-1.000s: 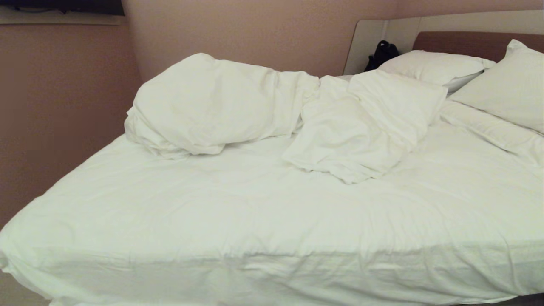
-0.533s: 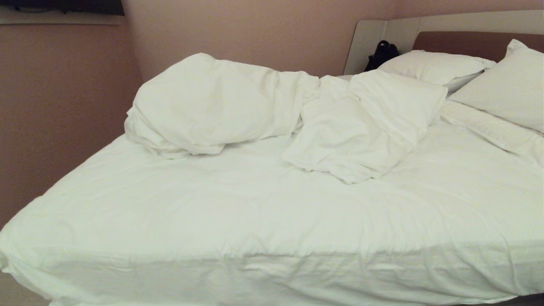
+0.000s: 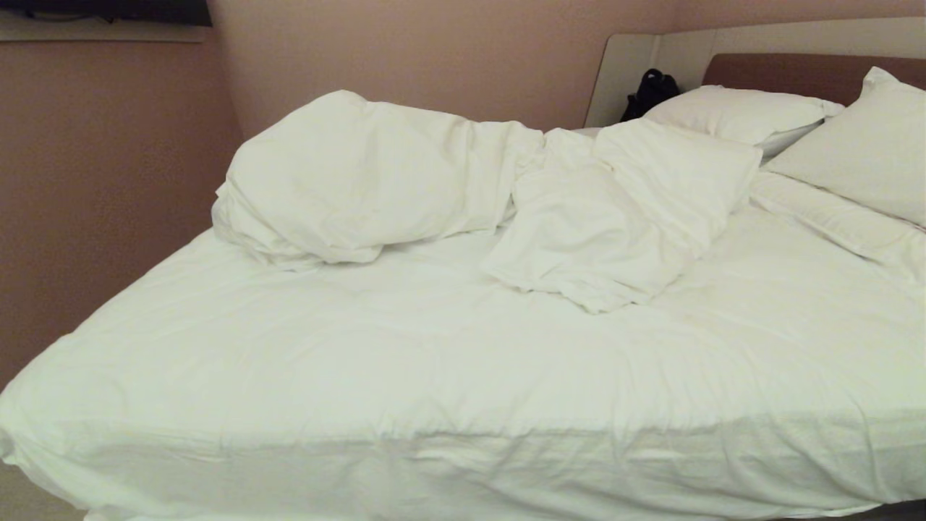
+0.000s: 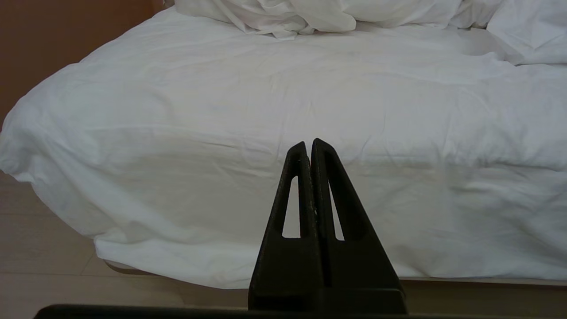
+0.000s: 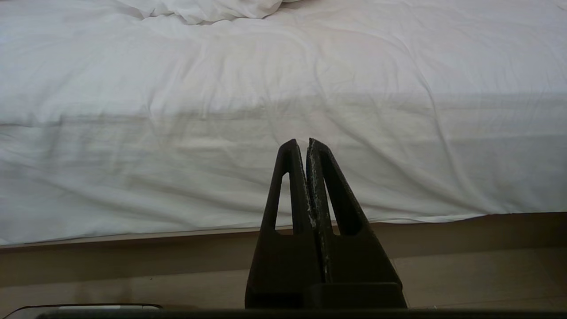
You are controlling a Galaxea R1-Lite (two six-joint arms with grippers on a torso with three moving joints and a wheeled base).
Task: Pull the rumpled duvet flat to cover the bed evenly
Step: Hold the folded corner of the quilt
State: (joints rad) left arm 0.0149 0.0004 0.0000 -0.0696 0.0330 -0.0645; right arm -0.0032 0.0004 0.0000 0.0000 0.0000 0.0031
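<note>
Nothing has moved since the earlier frames: the head view matches them in every particular. Left tool point(image 4: 311, 142) and right tool point(image 5: 300, 142) both hang short of the bed's near edge, fingers pressed together, holding nothing. Duvet point(image 3: 477, 174) lies bunched along the far side of the bed point(image 3: 448, 376), in a tall mound toward the wall and a flatter folded lobe reaching toward the middle, just beside the pillows point(image 3: 738, 112). Bare fitted sheet point(image 3: 405, 347) covers the rest. Judgement: the quilt is soft, bulky and limp but light enough to drag; it will fold and stretch, not slide as one piece. Best hold appears to be the loose lower corner of the lobe point(image 3: 589, 304), pinched through the full thickness.
</note>
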